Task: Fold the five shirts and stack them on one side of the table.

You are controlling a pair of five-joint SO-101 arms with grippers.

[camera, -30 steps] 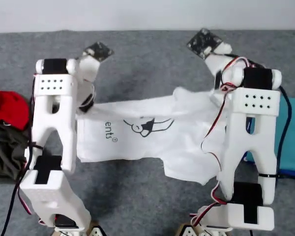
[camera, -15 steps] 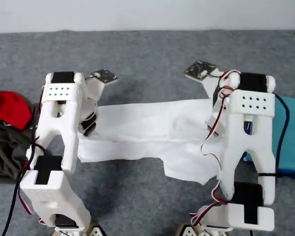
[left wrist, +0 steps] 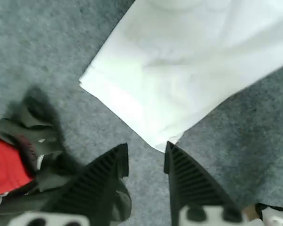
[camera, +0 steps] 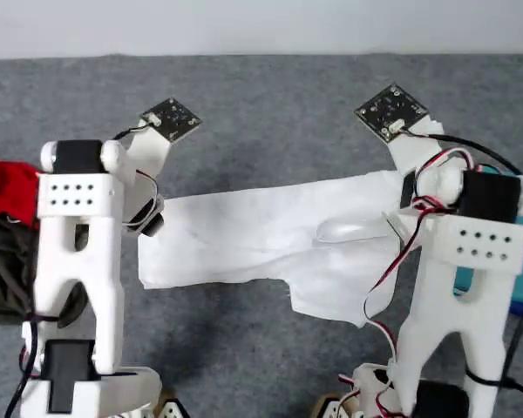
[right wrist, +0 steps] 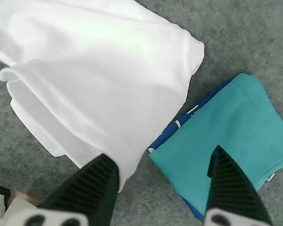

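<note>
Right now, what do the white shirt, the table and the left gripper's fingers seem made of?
White shirt: thin, soft knit fabric, likely cotton, matte; it drapes and creases.
Table: covered in grey felt or low carpet, judging by the mottled, fuzzy texture.
Left gripper fingers: black, ribbed, probably printed plastic.

A: Anything non-task in there?
B: Grey table cover (camera: pixel 270 113), fuzzy, speckled, lay flat.
A: Anything past it?
B: A plain pale wall (camera: pixel 261 26) ran as a band along the table cover's far edge, meeting it in a straight line.
</note>
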